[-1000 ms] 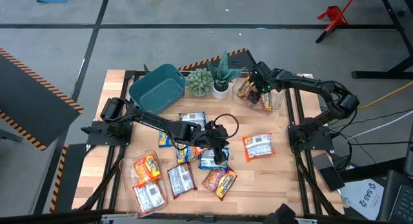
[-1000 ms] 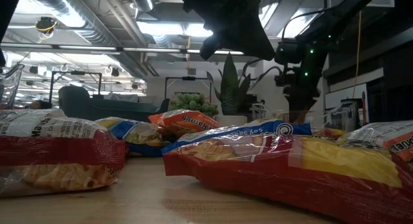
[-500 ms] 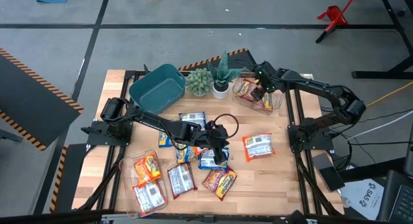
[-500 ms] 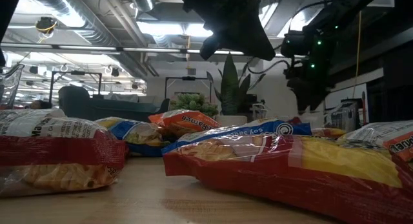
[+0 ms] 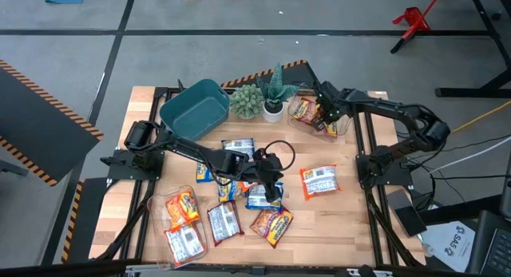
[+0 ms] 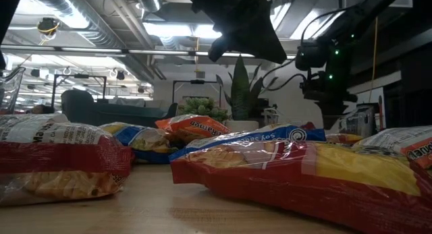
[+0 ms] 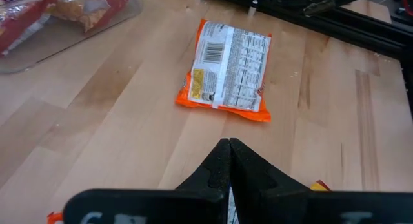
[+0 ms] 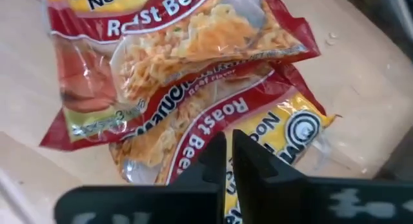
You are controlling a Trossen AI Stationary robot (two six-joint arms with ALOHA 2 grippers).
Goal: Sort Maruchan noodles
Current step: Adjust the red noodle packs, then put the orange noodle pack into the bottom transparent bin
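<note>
Several Maruchan noodle packets lie flat on the wooden table: blue ones (image 5: 238, 147), orange ones (image 5: 319, 181) and red ones (image 5: 223, 221). Two red Roast Beef packets (image 8: 193, 30) lie overlapping in a clear tub (image 5: 339, 127) at the far right. My right gripper (image 8: 227, 143) hangs shut just above them, pointing steeply down, with nothing between its fingers. My left gripper (image 7: 229, 146) hovers shut over mid-table (image 5: 274, 185) near a blue packet (image 5: 259, 197). A face-down orange packet (image 7: 229, 72) lies ahead of it.
A teal bin (image 5: 196, 108) and two potted plants (image 5: 247, 101) (image 5: 274, 89) stand along the far edge. Another clear tub (image 5: 182, 239) holding two packets sits at the near left. Bare wood shows at the near right (image 5: 335, 225).
My right gripper has rolled a little about its own axis and shifted slightly above the far-right tub. The packets on the table lie as before.
</note>
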